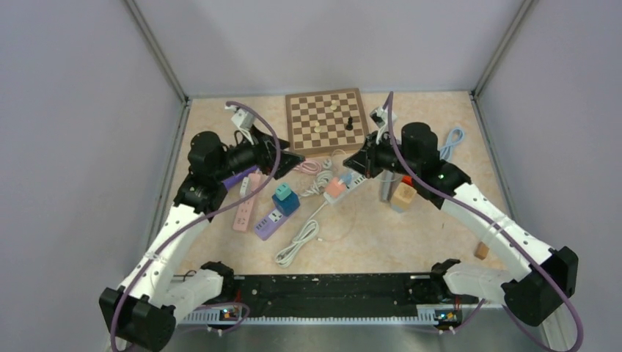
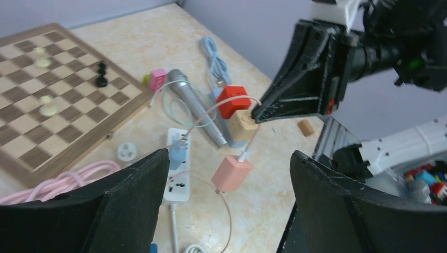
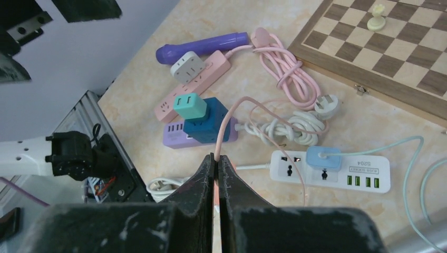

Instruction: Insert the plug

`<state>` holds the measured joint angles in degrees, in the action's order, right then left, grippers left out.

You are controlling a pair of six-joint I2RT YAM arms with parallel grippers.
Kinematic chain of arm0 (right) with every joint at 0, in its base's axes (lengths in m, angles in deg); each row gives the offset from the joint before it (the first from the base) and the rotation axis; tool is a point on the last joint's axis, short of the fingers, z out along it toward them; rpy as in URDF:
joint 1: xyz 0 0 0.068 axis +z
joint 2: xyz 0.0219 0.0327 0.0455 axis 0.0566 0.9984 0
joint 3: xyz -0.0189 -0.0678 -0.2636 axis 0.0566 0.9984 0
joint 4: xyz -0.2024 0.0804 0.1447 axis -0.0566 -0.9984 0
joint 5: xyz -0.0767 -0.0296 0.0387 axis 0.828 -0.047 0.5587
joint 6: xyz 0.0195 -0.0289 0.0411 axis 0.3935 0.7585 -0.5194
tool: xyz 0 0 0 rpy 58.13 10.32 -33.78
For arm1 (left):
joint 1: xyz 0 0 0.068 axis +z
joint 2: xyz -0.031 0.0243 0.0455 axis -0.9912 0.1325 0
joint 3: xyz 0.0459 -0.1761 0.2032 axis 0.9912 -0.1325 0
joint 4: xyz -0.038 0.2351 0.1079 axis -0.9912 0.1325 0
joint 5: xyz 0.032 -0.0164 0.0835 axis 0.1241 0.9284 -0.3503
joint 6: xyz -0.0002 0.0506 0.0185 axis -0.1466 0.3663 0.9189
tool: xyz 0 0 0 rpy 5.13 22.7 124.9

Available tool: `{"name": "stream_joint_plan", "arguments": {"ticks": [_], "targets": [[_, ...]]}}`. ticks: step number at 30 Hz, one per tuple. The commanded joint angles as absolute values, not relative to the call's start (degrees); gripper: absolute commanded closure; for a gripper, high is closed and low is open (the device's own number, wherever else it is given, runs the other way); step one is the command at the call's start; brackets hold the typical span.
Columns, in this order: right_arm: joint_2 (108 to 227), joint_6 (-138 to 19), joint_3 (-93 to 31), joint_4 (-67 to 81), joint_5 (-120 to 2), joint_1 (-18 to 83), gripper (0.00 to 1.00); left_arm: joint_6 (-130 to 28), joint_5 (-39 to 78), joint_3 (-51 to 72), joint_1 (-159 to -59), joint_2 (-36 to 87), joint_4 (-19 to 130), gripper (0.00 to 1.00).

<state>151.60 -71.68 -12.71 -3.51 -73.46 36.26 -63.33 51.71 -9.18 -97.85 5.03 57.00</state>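
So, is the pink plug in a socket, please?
Out: pink plug is clear of the strips, its cable pinched by the right gripper.

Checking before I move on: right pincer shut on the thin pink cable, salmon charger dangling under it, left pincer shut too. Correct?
Not quite: the left pincer is open, fingers wide apart, as the left wrist view shows. The right pincer is shut on the thin pink cable, salmon charger dangling under it.

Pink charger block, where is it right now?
Mid-table in the top view, the pink charger block is beside the white power strip, below the right gripper pinching its cable.
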Motion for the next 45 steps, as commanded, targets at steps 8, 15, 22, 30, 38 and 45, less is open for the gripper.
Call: {"name": "stream_joint_plan", "arguments": {"ticks": [8, 15, 22, 30, 38, 45], "targets": [[149.54, -66.44, -22.30, -10.07, -82.87, 36.91, 1.00, -76.31, 47.06, 0.13, -111.87, 18.86, 47.46, 0.21], [148.20, -66.10, -22.70, -11.28, -83.75, 36.91, 1.00, -48.95, 47.29, 0.78, -113.77, 16.88, 53.02, 0.34], [147.74, -66.22, -23.65, -12.45, -86.97, 36.91, 1.00, -26.62, 55.28, -1.03, -115.08, 16.95, 54.48, 0.37], [147.59, -67.39, -24.58, -12.59, -89.12, 36.87, 1.00, -19.59, 49.41, -2.95, -118.74, 18.92, 46.36, 0.42], [147.62, -68.32, -25.44, -12.77, -91.67, 36.91, 1.00, -17.74, 53.96, -1.24, -120.34, 22.51, 43.94, 0.56], [147.56, -69.29, -25.21, -12.97, -89.49, 36.91, 1.00, -15.16, 54.55, 0.41, -121.40, 22.47, 45.73, 0.84]]}}
